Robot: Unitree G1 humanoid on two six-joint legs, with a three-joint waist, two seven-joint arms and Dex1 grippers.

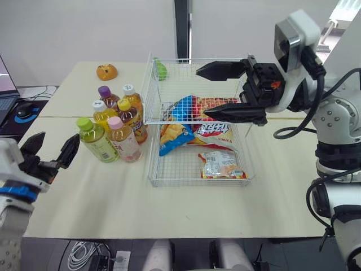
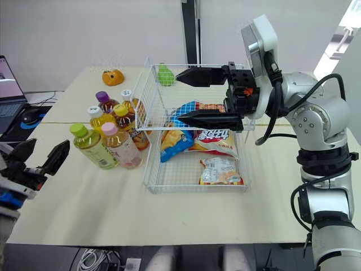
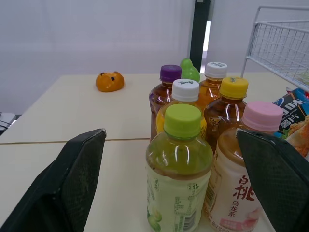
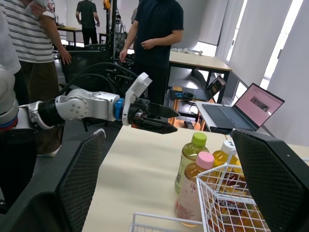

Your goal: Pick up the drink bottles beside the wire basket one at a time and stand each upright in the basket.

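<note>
Our left end effector [image 1: 54, 145] hangs with fingers spread, well above the surface [image 1: 113, 192], near the green-capped bottle [image 1: 97, 141]. We see six drink bottles [image 1: 131, 119] standing clustered just beside the left wall of the wire basket [image 1: 151, 96]. Our right end effector [image 1: 202, 93] hovers spread wide above the basket's snack bags [image 1: 194, 132].

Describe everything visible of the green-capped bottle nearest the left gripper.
The clear plastic bottle with the lime-green cap holds a yellow-green drink and wears a pale label with green print. It stands upright on the beige table, outermost of the bottle cluster, close beside the pink-capped bottle. The open left gripper faces it without touching.
</note>
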